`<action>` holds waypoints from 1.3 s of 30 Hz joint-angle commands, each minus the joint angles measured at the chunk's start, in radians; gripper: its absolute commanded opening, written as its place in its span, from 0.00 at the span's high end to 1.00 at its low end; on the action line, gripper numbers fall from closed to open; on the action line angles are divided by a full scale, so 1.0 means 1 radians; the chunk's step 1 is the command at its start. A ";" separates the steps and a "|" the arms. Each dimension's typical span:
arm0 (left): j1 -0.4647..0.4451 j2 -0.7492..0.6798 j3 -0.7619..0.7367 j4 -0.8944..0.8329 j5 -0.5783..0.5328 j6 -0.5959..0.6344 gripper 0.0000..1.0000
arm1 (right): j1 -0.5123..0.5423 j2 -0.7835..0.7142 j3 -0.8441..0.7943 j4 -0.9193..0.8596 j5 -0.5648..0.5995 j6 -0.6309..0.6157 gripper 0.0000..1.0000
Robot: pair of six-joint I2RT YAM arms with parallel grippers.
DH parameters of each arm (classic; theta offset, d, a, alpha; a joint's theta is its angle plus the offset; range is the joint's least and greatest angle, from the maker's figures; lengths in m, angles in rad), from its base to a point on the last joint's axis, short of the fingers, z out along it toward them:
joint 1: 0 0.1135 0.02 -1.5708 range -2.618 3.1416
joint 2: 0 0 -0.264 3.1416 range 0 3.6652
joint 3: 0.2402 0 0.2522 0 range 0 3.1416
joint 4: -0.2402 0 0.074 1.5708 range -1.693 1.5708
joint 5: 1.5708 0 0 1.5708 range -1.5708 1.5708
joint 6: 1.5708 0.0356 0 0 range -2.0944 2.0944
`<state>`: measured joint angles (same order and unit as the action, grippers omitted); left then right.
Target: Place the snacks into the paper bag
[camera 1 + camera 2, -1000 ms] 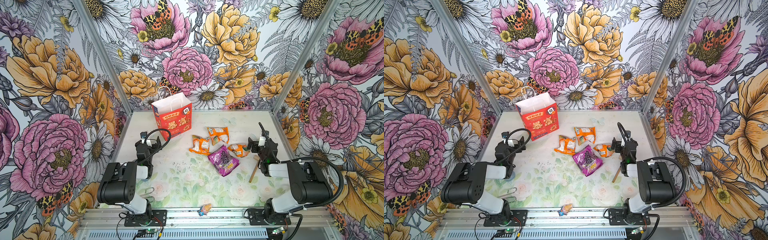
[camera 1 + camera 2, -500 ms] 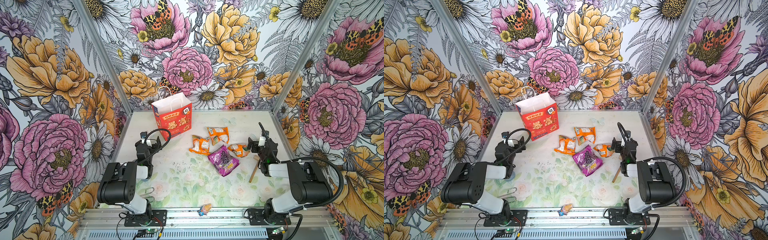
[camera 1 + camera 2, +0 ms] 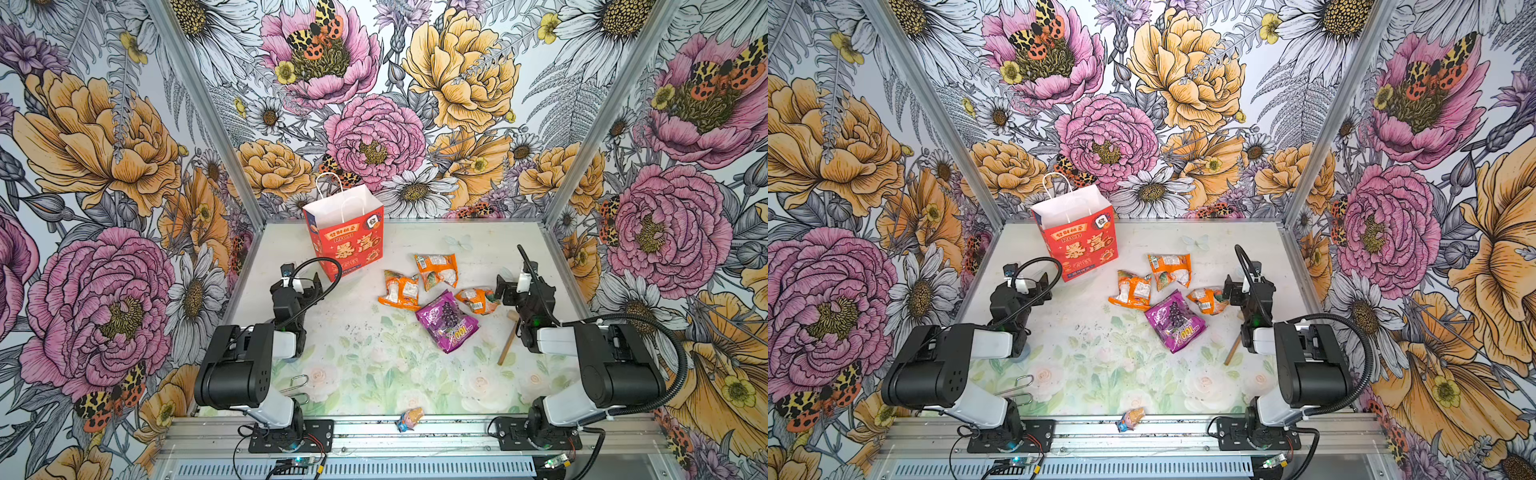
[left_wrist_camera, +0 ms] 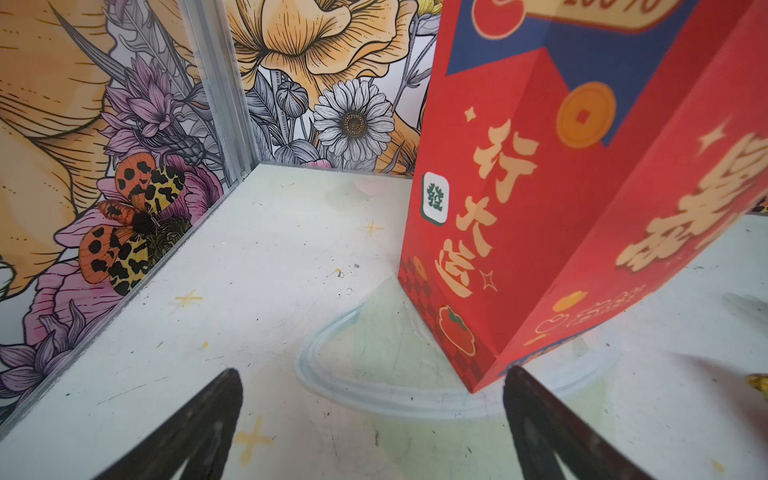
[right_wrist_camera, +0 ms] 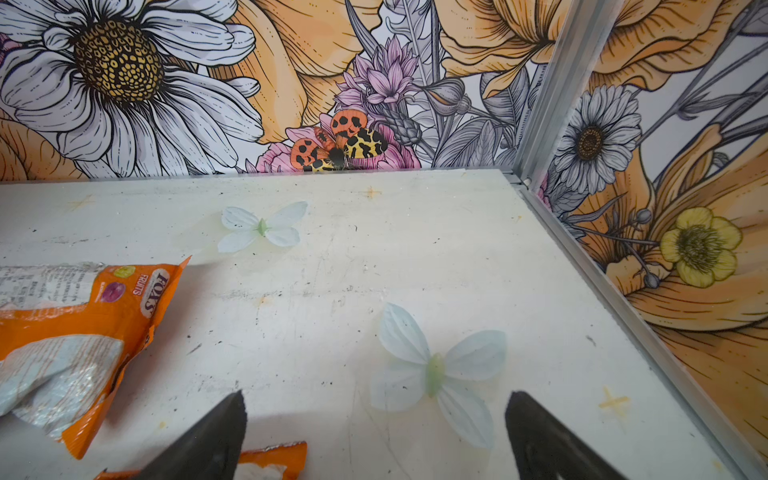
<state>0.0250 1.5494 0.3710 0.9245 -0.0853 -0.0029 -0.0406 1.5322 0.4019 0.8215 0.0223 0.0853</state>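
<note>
Evidently nothing's bagged: left gripper and right gripper gape empty; next, pinch one of the snacks beside the paper bag.

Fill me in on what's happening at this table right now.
Two robot arms are set up to pack snacks into the red paper bag, which stands upright at the back. Nothing is held yet: three orange packets and the purple grape packet all lie on the table. The left gripper is open near the bag's base. The right gripper is open beside the nearest orange packet.
</note>
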 commanded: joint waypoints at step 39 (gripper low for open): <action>0.207 0.250 0.983 -0.895 0.036 -0.136 0.01 | 0.049 -0.297 0.433 -0.763 -0.247 0.143 0.16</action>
<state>0.2333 1.7687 1.2846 0.0368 -0.0696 -0.1127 0.0002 1.2827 0.8143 0.0597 -0.2234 0.2131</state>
